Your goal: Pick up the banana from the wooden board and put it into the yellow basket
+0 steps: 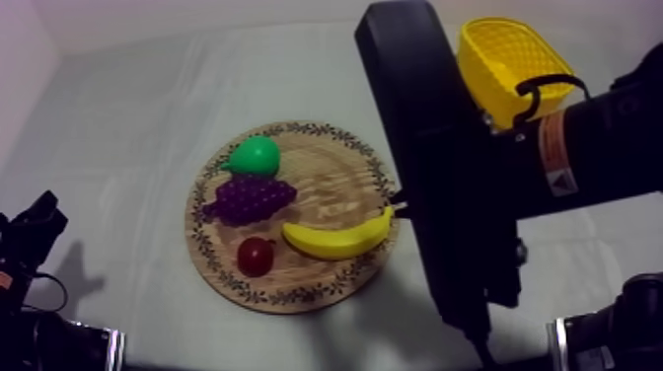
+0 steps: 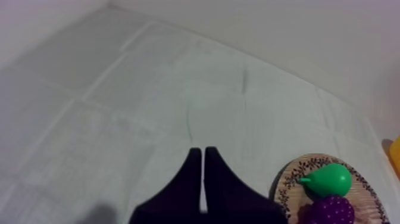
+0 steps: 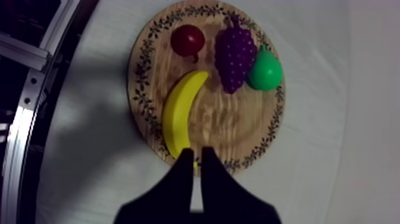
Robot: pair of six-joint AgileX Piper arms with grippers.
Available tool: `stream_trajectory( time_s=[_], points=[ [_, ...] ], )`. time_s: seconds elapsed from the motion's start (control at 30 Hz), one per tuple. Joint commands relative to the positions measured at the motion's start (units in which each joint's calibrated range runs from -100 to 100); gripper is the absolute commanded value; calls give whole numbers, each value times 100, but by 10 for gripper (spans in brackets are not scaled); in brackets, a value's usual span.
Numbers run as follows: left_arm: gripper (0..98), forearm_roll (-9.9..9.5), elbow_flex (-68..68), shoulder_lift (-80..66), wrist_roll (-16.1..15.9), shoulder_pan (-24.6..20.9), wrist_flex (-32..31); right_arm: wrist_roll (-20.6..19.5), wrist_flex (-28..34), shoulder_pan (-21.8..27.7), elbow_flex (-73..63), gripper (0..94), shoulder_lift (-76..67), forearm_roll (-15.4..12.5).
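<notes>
a robot lab setup: grey-white clothed table (image 1: 128, 128), bare metal frame rail (image 3: 27, 113) alongside

You have one label to check: an orange-and-white sticker (image 1: 557, 153) on the right arm (image 1: 604, 138), seen from above. It carries what looks like a small warning triangle (the lettering is too small to read). No words, numbers or brands are legible anywhere else.

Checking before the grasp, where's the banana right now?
In the top view the banana lies on the wooden board, toward its right edge, beside the small red fruit; the right gripper hovers by its end.
</notes>
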Motion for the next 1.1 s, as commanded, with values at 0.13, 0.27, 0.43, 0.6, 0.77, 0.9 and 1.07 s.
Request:
stream_trajectory(
  time_s=[0.13,0.27,0.43,0.6,0.77,0.9,1.07],
  points=[
    [1,3,-1,-5,0,2,-1,-29,78,67,-6,33,164,12],
    [1,3,-1,-5,-1,2,-1,-68,157,83,-11,33,237,49],
    [1,3,-1,-5,1,2,-1,-132,199,103,-35,33,295,102],
    [1,3,-1,-5,2,2,-1,-213,311,20,-111,33,361,139],
    [1,3,-1,-5,1,2,-1,-287,377,-92,-149,34,394,152],
    [1,3,-1,-5,2,2,-1,-313,400,-144,-162,35,396,152],
    [1,3,-1,-5,2,2,-1,-327,426,-158,-182,36,396,159]
  ],
)
